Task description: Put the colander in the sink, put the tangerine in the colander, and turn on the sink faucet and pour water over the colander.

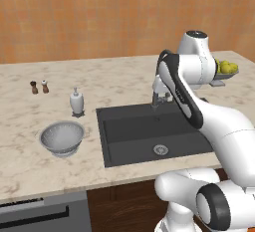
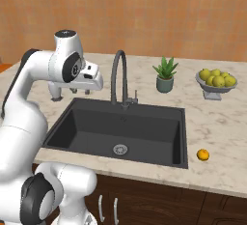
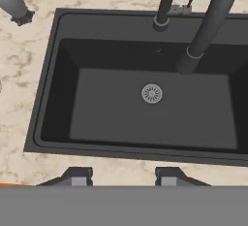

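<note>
Listing items at task start. Round silver-grey pierced metal colander (image 1: 62, 137): upright on marble bench, left of rectangular matte dark-grey sink (image 1: 130, 135), near white soap dispenser (image 1: 76, 101). Small bright orange tangerine (image 2: 203, 155): bench, right of sink. Tall dark-grey gooseneck faucet (image 2: 118, 77): behind basin. Tool (image 3: 117, 175): released, nothing held, above sink's front edge. Advice: approach colander from above, pinch rim, lift level. Brands, writing: none legible.
</note>
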